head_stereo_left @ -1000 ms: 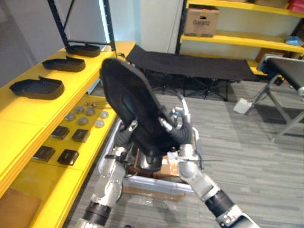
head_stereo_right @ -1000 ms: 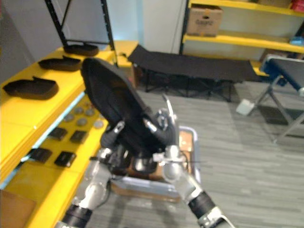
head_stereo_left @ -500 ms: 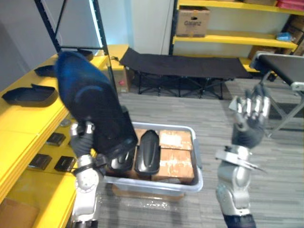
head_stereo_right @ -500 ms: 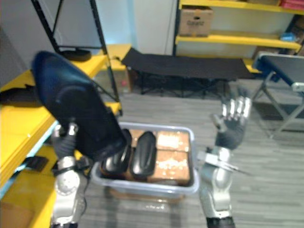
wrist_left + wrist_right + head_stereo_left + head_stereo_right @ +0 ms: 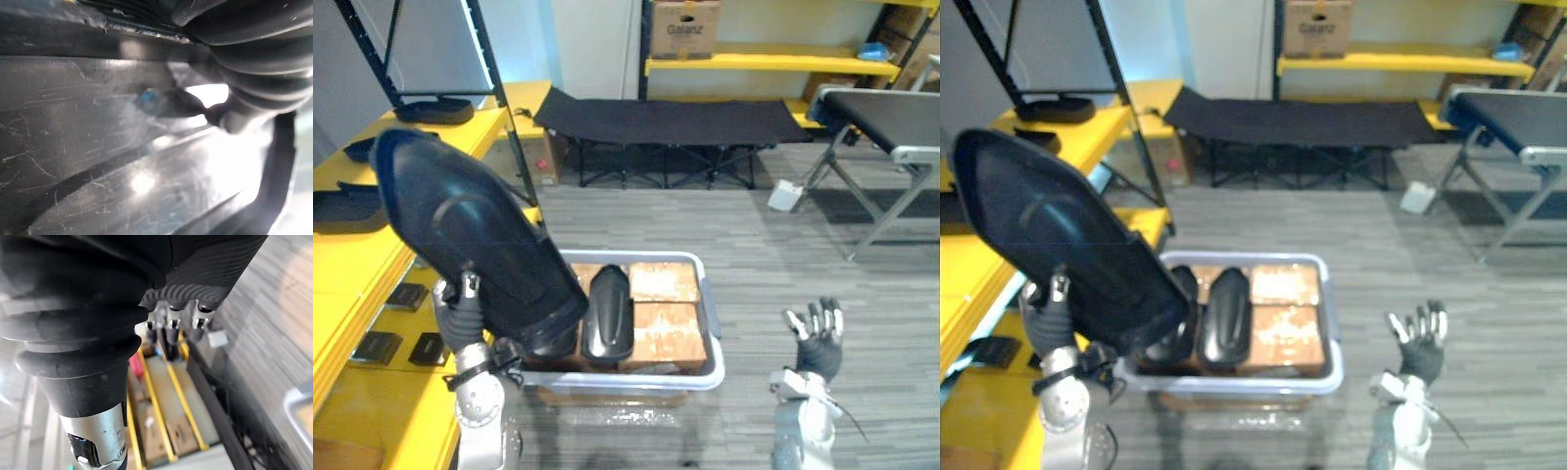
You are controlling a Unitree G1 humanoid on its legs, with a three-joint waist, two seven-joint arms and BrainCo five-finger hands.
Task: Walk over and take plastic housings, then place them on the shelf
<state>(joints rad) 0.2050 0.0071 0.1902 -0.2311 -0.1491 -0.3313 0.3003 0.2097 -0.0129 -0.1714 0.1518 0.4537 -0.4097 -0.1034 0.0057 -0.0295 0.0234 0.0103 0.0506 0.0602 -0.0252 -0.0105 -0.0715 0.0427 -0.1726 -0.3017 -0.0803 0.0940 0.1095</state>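
**Left robot hand** (image 5: 460, 318), raised at the left end of a translucent grey plastic bin (image 5: 714, 338). It grips a large black moulded plastic housing (image 5: 475, 245) near its lower edge. One silver dark-tipped finger (image 5: 470, 287) presses on the near face, and the rest of the hand lies behind the shell. The housing is held tilted, with its upper end leaning toward the yellow shelf (image 5: 347, 259) and its lower end overlapping the bin's left end. In the left wrist view, the housing's scratched glossy surface (image 5: 122, 161) lies right against the camera.

**Bin contents:** a smaller black oval plastic housing (image 5: 607, 315) lies lengthwise beside brown cardboard boxes (image 5: 666, 333).

**Shelf:** the upper level carries further black shelf housings (image 5: 435, 110). The lower level carries small dark square parts (image 5: 406, 296).

**Right robot hand** (image 5: 818, 345), low at the right and well apart from the bin. Its fingers are straight and spread and the palm is empty, above the grey plank floor (image 5: 783, 259).
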